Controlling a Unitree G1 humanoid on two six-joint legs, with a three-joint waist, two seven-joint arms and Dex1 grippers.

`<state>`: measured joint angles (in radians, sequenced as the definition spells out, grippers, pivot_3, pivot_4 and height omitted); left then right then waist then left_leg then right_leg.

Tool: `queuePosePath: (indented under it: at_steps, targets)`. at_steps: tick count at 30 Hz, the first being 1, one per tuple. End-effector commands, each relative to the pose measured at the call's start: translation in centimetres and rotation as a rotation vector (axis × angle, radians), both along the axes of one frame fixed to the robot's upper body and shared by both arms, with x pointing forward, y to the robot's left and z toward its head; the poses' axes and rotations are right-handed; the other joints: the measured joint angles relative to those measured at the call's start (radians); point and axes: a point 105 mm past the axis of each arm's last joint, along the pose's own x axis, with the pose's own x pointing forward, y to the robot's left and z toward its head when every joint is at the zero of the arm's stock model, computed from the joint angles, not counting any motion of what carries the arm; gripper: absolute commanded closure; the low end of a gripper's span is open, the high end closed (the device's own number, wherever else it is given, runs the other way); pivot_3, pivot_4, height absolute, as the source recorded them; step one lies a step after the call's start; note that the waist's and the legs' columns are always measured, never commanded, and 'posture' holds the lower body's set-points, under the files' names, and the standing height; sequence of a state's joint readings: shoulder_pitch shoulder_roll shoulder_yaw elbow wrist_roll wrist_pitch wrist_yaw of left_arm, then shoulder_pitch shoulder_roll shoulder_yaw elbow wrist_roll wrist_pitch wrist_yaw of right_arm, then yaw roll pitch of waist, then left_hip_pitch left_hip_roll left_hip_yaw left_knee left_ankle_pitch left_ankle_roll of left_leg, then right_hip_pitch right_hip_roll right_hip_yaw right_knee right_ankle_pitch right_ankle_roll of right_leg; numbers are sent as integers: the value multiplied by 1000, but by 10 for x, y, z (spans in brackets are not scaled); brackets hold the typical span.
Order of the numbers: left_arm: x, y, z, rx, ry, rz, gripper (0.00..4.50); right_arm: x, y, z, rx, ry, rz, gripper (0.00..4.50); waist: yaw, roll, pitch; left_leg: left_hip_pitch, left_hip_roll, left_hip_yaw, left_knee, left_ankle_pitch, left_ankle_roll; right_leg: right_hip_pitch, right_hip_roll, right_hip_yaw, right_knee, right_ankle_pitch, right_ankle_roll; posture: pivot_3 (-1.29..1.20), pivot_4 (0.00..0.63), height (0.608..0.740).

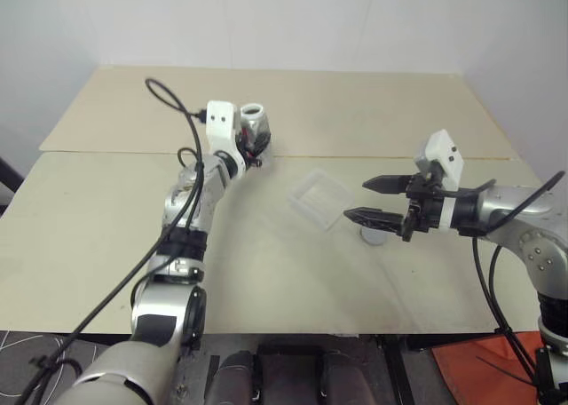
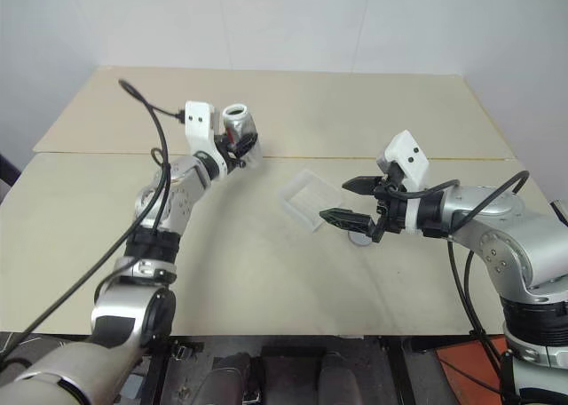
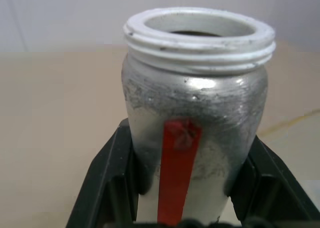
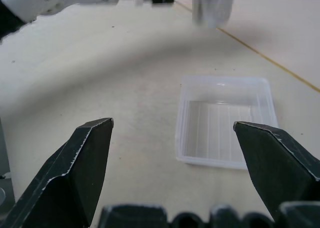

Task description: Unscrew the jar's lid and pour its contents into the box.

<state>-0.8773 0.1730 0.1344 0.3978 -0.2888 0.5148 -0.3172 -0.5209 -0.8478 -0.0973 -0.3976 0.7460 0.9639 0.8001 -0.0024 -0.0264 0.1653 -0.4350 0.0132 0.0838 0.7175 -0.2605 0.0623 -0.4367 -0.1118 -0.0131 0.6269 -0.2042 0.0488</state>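
Left wrist view: left gripper [image 3: 185, 208] clamped on open jar [image 3: 195, 113]; right gripper [image 1: 371, 199] wide open, empty; carry mouth over box [image 1: 319, 196] mid-worktop, tip slowly.

bare table [image 1: 266, 272] around box [image 1: 319, 198], lid [image 1: 373, 236] beside it under right hand [image 1: 366, 199]

- Box [image 1: 320, 198] on table [image 1: 106, 227], centre.
- Jar [image 1: 256, 126] upright in left claw [image 1: 252, 147], behind-left of box.
- Lid [image 1: 374, 236] on table just right of box, under right claw [image 1: 366, 199].
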Motion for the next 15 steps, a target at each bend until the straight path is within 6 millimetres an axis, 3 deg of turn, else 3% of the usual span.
queuePosePath:
  at_steps: [1,7,13,15]
  targets:
    - [-13,-2,29,32,-120,3,2572,0,1,14,6,-69,14,38,2,0,0,0,0,0,0,0,0,0,0,0,0,0,0,0,150,740]
    - [-23,-17,27,316,-298,-75,2572,2,1,15,1,-75,19,38,13,0,0,13,-1,1,-3,-1,2,12,0,0,-2,0,0,0,150,740]
    - [-18,-68,46,1309,-1060,-38,2572,2,0,18,-22,-97,22,38,26,0,0,13,-4,0,-3,-4,7,13,0,-1,-3,1,-2,0,150,740]
    - [-17,-89,43,1614,-1351,-85,2572,2,-1,20,-28,-104,22,38,33,0,0,13,-4,0,-4,-4,7,13,0,-1,-4,1,-2,0,150,740]
